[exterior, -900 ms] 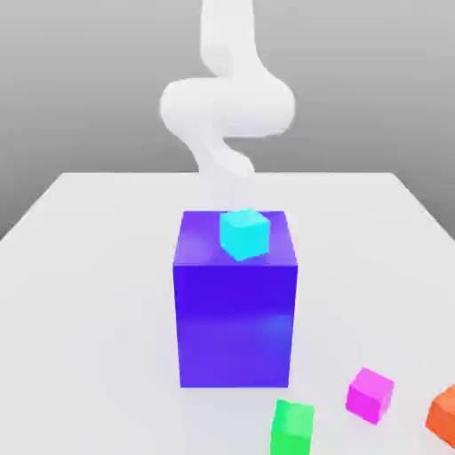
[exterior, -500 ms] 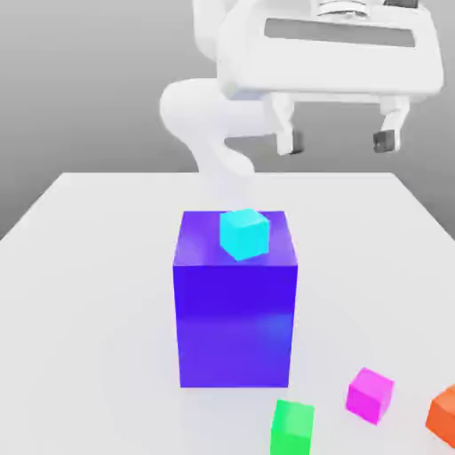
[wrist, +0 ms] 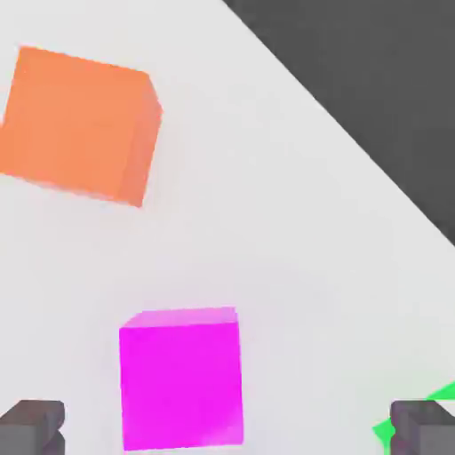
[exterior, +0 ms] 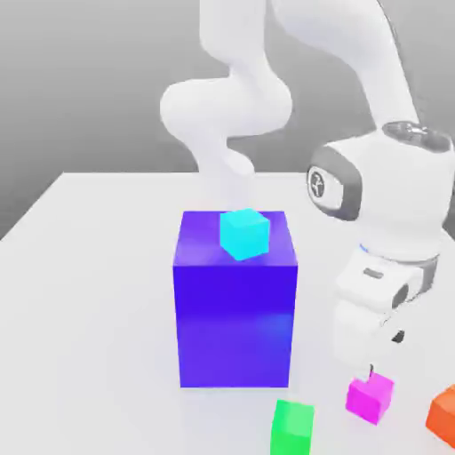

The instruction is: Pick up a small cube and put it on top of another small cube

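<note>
The small magenta cube [exterior: 370,397] rests on the white table [exterior: 98,293] near the front, at the exterior view's right. My gripper [exterior: 375,366] hangs just above it, pointing down. In the hand view the magenta cube [wrist: 181,378] lies between the two dark fingertips [wrist: 31,427], closer to one of them and touching neither. The gripper [wrist: 227,431] is open and holds nothing. The small green cube [exterior: 292,427] lies on the table to the exterior view's left of the magenta one. A sliver of this green cube [wrist: 435,397] peeks out beside the other fingertip.
A big blue-violet block [exterior: 235,298] stands mid-table with a cyan cube [exterior: 243,234] on top. An orange cube [exterior: 442,413] sits at the exterior view's right edge, close to the magenta one; the same orange cube [wrist: 78,124] lies near the table's edge [wrist: 355,147].
The arm has come down from high above the blue-violet block to just over the magenta cube. The fingers stayed apart. No cube has moved.
</note>
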`<state>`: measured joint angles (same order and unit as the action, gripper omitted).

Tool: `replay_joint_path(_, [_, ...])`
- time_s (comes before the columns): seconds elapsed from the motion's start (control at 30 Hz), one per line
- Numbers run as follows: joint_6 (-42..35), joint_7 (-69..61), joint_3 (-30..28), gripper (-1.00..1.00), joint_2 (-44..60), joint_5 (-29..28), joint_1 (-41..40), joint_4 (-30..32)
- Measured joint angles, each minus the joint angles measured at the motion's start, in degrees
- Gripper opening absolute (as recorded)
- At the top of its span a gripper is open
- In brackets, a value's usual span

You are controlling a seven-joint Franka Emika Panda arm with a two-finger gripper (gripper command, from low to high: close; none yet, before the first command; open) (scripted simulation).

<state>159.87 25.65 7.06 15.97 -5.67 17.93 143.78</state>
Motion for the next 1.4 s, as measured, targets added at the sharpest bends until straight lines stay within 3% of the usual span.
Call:
replay_joint_path(0.1, [4.78, 1.27, -1.73, 0.0, 6.23, -1.88, 1.46, -1.15])
replay_joint_path(0.13, [5.88, 1.52, -2.19, -1.0, 7.61, -2.2, 1.86, -1.42])
replay_joint_path(0.37, [5.85, 1.63, -2.15, -1.0, 7.63, -2.34, 1.82, -1.42])
replay_joint_path(0.57, [-2.18, 0.59, -0.23, -1.0, -2.25, 1.15, 0.27, 0.56])
replay_joint_path(1.4, [-10.64, 64.69, -15.96, -1.0, -6.99, 7.22, 2.87, -2.62])
